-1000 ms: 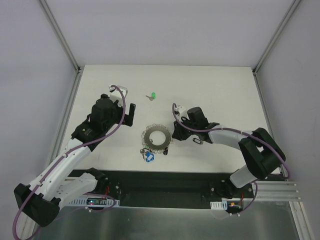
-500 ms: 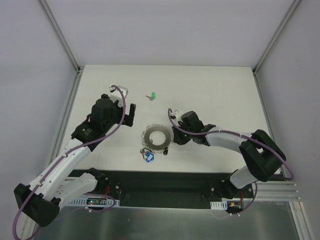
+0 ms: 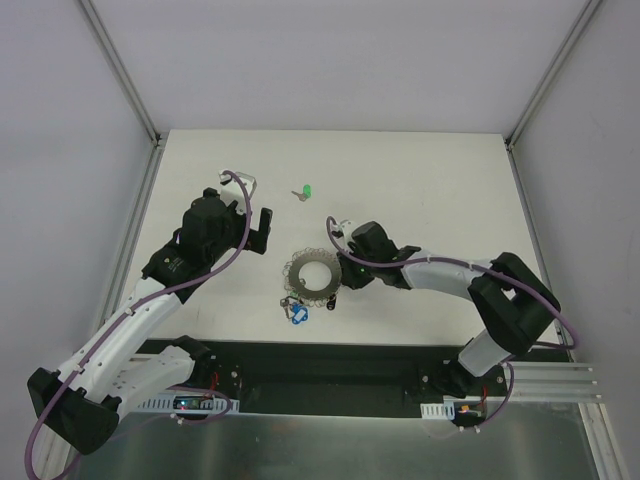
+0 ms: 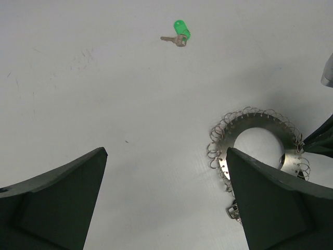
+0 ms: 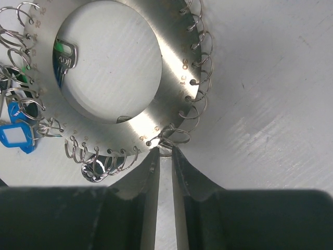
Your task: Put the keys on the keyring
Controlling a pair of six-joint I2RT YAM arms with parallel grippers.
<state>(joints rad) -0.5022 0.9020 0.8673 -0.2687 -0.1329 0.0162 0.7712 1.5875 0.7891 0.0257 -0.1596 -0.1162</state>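
Note:
The keyring (image 3: pixel 300 283) lies flat mid-table, a grey metal ring with wire loops round its rim. A blue key (image 3: pixel 298 315) and a dark key (image 3: pixel 330 303) hang at its near edge. A green key (image 3: pixel 305 192) lies loose farther back. My right gripper (image 3: pixel 341 276) is at the ring's right rim. In the right wrist view its tips (image 5: pixel 165 151) are closed to a narrow slit, at a wire loop of the keyring (image 5: pixel 174 67); the blue key (image 5: pixel 15 135) is at the left. My left gripper (image 3: pixel 262 230) is open and empty, left of the ring.
In the left wrist view the green key (image 4: pixel 179 32) lies far ahead and the keyring (image 4: pixel 260 122) sits behind the right finger (image 4: pixel 270 203). Metal frame posts (image 3: pixel 130 100) run along both table sides. The arm bases (image 3: pixel 200 370) line the near edge.
My right gripper has moved down a little at the ring's right rim. The left arm, the ring and the keys have not moved.

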